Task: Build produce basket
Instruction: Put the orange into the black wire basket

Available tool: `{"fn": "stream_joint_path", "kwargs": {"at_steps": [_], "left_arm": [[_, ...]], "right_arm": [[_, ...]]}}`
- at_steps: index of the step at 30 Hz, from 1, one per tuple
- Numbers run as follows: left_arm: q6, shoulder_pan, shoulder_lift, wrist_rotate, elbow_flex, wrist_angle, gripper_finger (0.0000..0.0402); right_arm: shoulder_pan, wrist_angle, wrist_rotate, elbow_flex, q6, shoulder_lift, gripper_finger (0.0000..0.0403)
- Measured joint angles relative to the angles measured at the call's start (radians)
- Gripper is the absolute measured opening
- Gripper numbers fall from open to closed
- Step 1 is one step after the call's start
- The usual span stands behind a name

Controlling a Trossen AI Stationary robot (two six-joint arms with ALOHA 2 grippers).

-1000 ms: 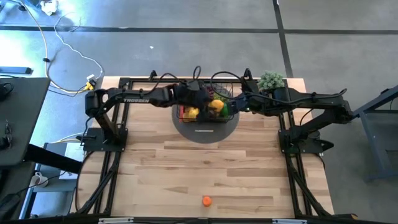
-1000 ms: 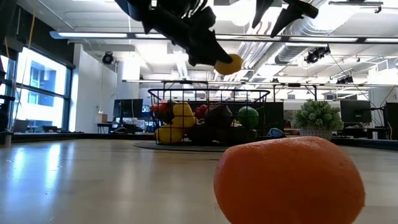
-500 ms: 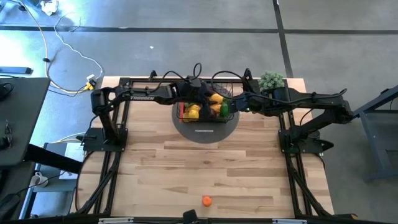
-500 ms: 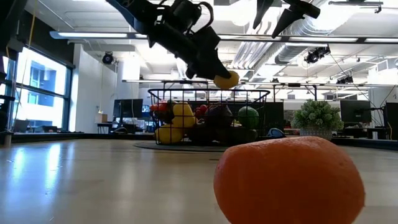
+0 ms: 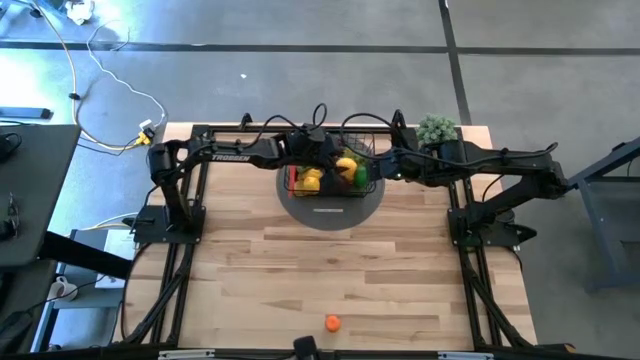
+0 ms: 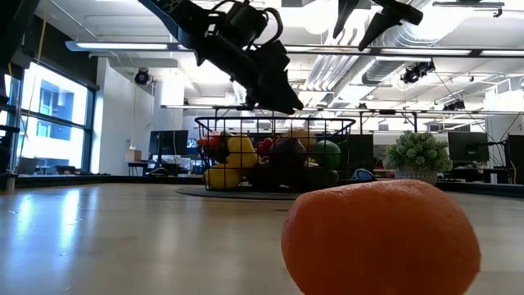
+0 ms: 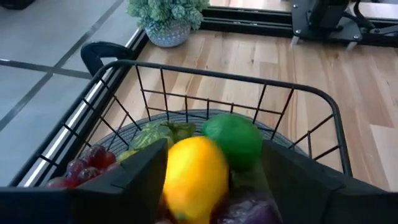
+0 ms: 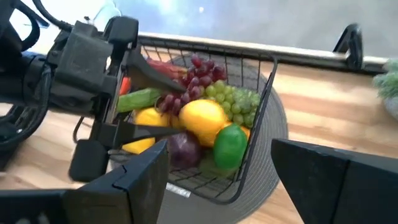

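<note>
Nearest the table's front edge, a lone orange fruit (image 5: 332, 322) sat by itself, well apart from everything else; it filled the foreground of the low view (image 6: 381, 238). It looked roughly round, so I saw no long axis that mattered for a grasp.

Far side: the basket (image 5: 373, 188) stood on the round grey mat (image 5: 330, 213), already loaded with a lemon (image 8: 202, 121), lime (image 8: 230, 144), grapes (image 8: 236, 98), plum (image 8: 185, 150) and cucumber (image 8: 138, 99).

The left gripper (image 6: 278, 100) hung over the basket, fingers spread, nothing between them; the lemon (image 7: 194, 177) lay below, among the other fruit.

The right gripper (image 5: 392, 163) hovered beside the basket's right end, fingers wide, empty.

Key relation: the stray fruit lay straight toward the front edge from both grippers, near the table's centreline. Neither arm looked clearly closer; I'd judge it a long reach for either.
</note>
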Motion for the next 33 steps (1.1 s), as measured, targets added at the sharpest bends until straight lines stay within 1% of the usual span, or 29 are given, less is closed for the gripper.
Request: {"fn": "stream_joint_path", "kwargs": {"at_steps": [3,7,14,19,24,30,33], "left_arm": [[0.0,0.001,0.0,-0.02,0.0,-0.008,0.0256],[0.0,0.001,0.0,-0.051,0.0,-0.048,0.0259],[0.0,0.011,-0.057,-0.049,0.001,-0.181,0.0259],[-0.021,0.005,-0.146,-0.042,0.001,-0.309,0.0259],[-0.038,-0.029,-0.25,-0.043,0.0,-0.427,0.0259],[-0.153,-0.073,-0.364,-0.046,0.001,-0.534,0.0259],[-0.211,-0.099,-0.411,-0.048,0.001,-0.588,0.0259]], "right_arm": [[0.0,0.0,-0.036,0.0,0.015,0.0,0.0261],[0.0,0.001,-0.078,0.0,0.014,0.004,0.0261],[0.032,0.01,-0.161,0.0,-0.007,0.02,0.0261],[0.084,0.015,-0.203,0.0,-0.02,0.034,0.0261],[0.143,0.044,-0.242,0.0,-0.08,0.051,0.0261],[0.216,0.079,-0.252,0.0,-0.186,0.077,0.0261],[0.245,0.124,-0.292,0.0,-0.261,0.097,0.0261]]}}
